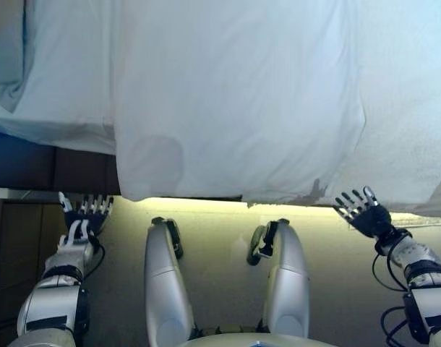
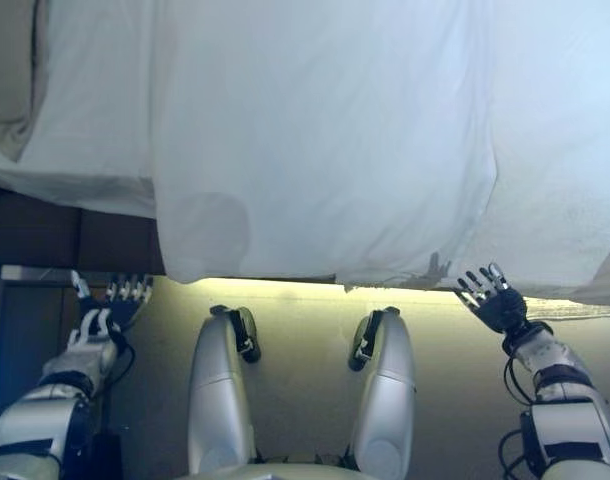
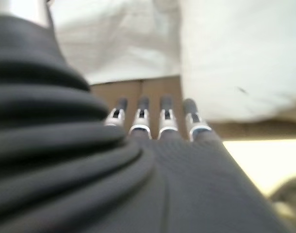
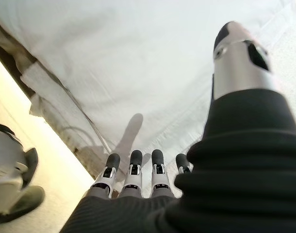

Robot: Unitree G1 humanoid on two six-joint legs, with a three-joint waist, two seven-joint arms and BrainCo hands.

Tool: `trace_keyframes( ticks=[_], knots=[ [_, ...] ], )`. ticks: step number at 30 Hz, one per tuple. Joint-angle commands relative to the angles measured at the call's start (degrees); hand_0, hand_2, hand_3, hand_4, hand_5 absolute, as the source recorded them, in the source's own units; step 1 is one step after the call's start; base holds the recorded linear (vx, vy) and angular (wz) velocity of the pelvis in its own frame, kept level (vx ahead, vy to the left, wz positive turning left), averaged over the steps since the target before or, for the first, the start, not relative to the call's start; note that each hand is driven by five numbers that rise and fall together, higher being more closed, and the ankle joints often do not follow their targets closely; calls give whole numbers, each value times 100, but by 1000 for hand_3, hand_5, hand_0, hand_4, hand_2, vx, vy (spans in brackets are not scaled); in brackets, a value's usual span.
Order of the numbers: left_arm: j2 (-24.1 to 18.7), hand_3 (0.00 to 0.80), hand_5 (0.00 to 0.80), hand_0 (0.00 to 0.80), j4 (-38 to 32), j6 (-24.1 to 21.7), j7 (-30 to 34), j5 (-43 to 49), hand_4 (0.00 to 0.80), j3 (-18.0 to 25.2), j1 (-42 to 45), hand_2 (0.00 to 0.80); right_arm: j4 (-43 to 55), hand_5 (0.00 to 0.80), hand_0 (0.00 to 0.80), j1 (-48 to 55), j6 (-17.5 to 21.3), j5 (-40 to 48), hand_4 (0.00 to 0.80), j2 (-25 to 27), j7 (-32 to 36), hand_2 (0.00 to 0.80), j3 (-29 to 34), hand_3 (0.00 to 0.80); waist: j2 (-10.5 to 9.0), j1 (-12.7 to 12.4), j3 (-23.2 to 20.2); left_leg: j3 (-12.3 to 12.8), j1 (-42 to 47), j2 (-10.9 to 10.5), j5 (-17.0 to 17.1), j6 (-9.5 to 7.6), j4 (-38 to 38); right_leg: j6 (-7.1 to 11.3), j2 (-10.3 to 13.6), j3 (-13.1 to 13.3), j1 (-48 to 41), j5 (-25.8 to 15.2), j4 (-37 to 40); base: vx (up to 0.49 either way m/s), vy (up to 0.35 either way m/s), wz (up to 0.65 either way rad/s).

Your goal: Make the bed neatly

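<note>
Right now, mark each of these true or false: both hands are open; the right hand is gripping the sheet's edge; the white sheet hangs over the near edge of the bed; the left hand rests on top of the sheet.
1. Both hands are open. True: the left hand and the right hand show straight, spread fingers.
2. The right hand is gripping the sheet's edge. False: it holds nothing and sits just below the hem.
3. The white sheet hangs over the near edge of the bed. True.
4. The left hand rests on top of the sheet. False: it is below the hanging sheet, in front of the dark bed frame.
</note>
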State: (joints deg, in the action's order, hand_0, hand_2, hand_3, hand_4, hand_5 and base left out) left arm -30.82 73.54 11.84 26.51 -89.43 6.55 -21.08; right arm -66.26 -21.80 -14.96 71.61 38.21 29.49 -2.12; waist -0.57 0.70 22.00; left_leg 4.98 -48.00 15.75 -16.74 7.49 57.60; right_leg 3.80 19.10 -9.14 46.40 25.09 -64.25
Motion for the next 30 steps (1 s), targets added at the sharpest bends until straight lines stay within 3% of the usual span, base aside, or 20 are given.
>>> trace_keyframes(
  ticks=[1,10,16,19,23,30],
  knots=[
    [182,0,0,0,284,-163,335,444,0,54,405,0,-180,0,0,352,309,-9,0,-296,69,0,341,0,87,-4,-342,204,847,-67,157,6,-1190,60,-36,168,-607,-721,1145,115,-64,11],
    [694,0,0,0,372,-438,485,2020,0,474,1235,0,-727,0,0,1178,467,-1122,0,-1105,124,0,639,0,-11,-220,-878,551,2589,-307,547,-75,-2634,153,17,-404,-2388,-1053,2571,160,-74,10],
    [927,0,0,0,273,-820,70,2786,0,423,1741,0,-793,0,0,1718,577,-1710,0,-1658,-71,0,547,0,58,-178,-1344,908,3805,-526,1256,-175,-4150,187,-392,-773,-3609,-1647,4216,147,-9,-8],
    [1088,0,0,0,324,-975,-167,3383,0,205,1876,0,-978,0,0,1839,597,-2014,0,-1882,-285,0,445,0,123,-135,-1594,999,4388,-675,1605,-194,-5002,236,-596,-859,-4220,-1948,5106,169,26,-9],
    [1362,0,0,0,505,-1136,-585,3888,0,-161,1856,0,-1335,0,0,1897,472,-1680,0,-2131,-649,0,478,0,178,-72,-1842,1034,4884,-811,1947,-189,-5905,337,-745,-887,-4692,-2403,5967,98,35,-9],
    [1934,0,0,0,672,-1126,-841,4580,0,-842,1767,0,-1686,0,0,1988,457,-1811,0,-2478,-1238,0,396,0,176,2,-2064,1044,5146,-958,1889,-209,-6260,422,-872,-932,-5096,-2846,6796,49,9,-5]
  ],
)
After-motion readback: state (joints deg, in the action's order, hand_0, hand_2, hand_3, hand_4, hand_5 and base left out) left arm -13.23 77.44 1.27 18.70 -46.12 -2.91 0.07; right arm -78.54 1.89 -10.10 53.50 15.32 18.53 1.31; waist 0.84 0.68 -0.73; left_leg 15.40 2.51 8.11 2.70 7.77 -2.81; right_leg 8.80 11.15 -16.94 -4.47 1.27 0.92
